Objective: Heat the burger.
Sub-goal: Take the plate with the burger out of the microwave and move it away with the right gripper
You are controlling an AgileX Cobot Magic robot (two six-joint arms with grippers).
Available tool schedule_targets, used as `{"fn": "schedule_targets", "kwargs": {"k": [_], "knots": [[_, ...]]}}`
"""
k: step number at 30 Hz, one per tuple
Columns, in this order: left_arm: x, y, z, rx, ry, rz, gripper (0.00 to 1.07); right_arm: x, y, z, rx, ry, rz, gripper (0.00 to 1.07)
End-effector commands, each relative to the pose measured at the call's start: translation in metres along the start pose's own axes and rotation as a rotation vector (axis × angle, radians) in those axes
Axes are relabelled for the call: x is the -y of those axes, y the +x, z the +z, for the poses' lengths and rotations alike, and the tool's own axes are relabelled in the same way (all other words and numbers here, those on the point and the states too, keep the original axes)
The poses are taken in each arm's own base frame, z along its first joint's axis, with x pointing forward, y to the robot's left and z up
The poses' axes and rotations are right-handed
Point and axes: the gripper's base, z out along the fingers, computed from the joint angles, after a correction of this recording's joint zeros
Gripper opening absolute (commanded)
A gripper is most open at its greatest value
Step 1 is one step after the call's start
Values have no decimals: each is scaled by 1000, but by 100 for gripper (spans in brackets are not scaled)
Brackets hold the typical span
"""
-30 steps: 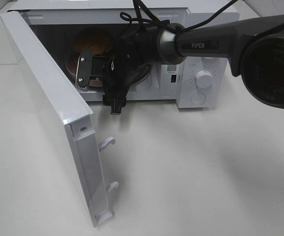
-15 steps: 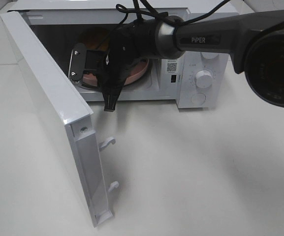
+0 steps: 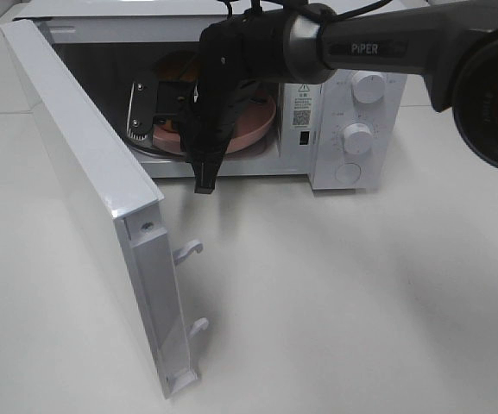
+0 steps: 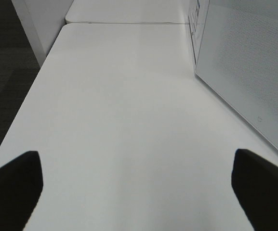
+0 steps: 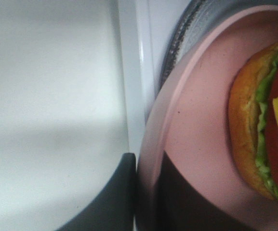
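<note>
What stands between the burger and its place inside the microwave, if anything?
Nothing visible. The burger already sits on the pink plate inside the open microwave. The right gripper is shut on the plate's rim at the front opening. The door stands wide open.

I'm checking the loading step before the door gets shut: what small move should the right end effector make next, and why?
Probably slide the pink plate a little deeper, then let go. The right end effector is shut on the plate's rim, that rim lies close to the microwave's front sill, and the burger already sits on the plate inside.
</note>
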Motion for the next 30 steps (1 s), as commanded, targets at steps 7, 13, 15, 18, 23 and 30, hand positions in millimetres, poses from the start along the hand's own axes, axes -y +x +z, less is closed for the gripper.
{"fn": "schedule_targets", "kwargs": {"k": [7, 13, 15, 18, 23, 30], "knots": [[0, 0, -1, 28, 3, -7, 100, -8, 3, -17, -32, -77, -52, 0], [0, 0, -1, 28, 1, -6, 100, -15, 8, -29, -26, -77, -153, 0], [0, 0, -1, 28, 3, -7, 100, -17, 10, -32, -23, -73, -183, 0], [0, 0, -1, 28, 3, -7, 100, -20, 12, -36, -12, -62, -221, 0], [0, 0, -1, 28, 3, -7, 100, -23, 15, -43, -10, -69, -274, 0], [0, 0, -1, 28, 3, -7, 100, -26, 16, -54, 29, -25, -292, 0]]}}
